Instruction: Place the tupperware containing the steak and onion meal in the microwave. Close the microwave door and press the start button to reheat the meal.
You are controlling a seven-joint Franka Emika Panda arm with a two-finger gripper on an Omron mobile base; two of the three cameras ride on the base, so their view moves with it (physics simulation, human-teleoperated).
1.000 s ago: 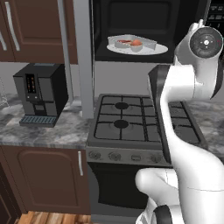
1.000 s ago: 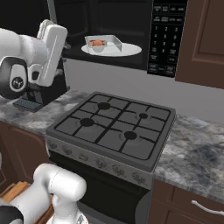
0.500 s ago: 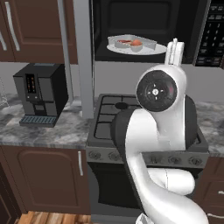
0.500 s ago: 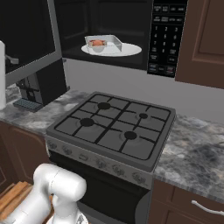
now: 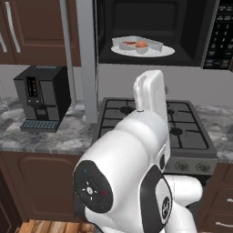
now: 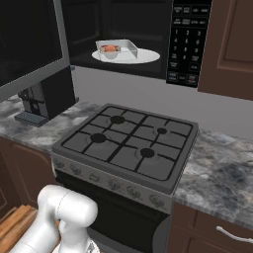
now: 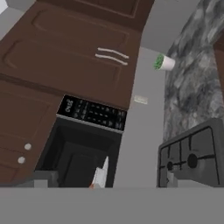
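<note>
The tupperware (image 5: 137, 45) with the steak (image 5: 129, 44) and onion (image 5: 142, 44) sits on the turntable inside the microwave (image 6: 148, 29), placement apparently done, so the hand is released and empty, while the microwave door (image 6: 29, 44) hangs open awaiting a push.

Microwave door (image 6: 29, 44) stands open (swung left), cavity mouth unobstructed.
</note>
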